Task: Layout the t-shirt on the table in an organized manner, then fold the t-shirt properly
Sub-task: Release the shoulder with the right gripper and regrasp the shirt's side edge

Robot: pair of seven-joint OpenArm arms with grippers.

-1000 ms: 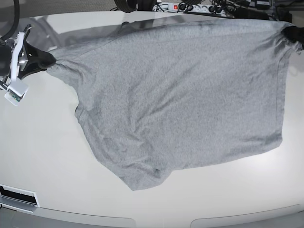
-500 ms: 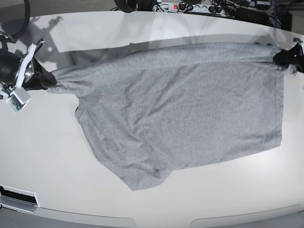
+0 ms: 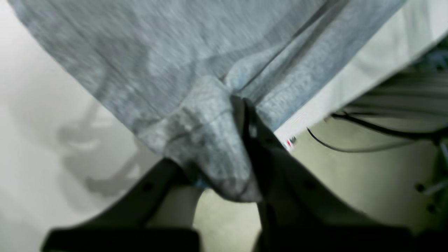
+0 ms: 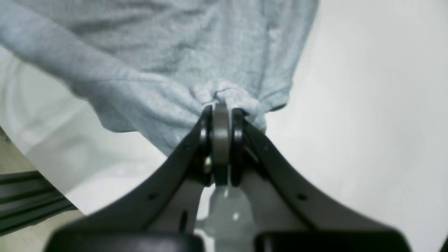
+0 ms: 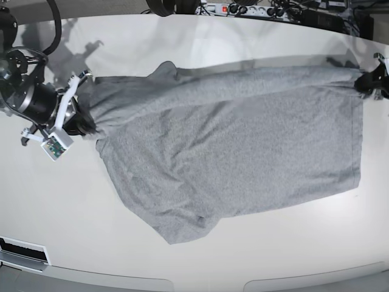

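Note:
The heather-grey t-shirt [image 5: 231,152] lies spread across the white table [image 5: 61,201], plain side up, with its far edge pulled into a taut band between my two grippers. In the base view my right gripper [image 5: 85,125] is at the shirt's left end. The right wrist view shows it [image 4: 219,106] shut on a bunch of grey fabric [image 4: 157,52]. My left gripper [image 5: 363,81] is at the shirt's far right corner. In the left wrist view it [image 3: 243,105] is shut on a hemmed corner of the shirt [image 3: 175,52], just past the table's edge.
A power strip with cables [image 5: 237,9] runs along the back beyond the table. A black cable [image 3: 350,147] hangs over the floor near my left gripper. The table's front rim has a slotted panel [image 5: 24,252] at the left.
Both grippers have come toward the front of the table, still holding the shirt. The right one also moved inward. The shirt's far edge has dropped and drawn closer over the body.

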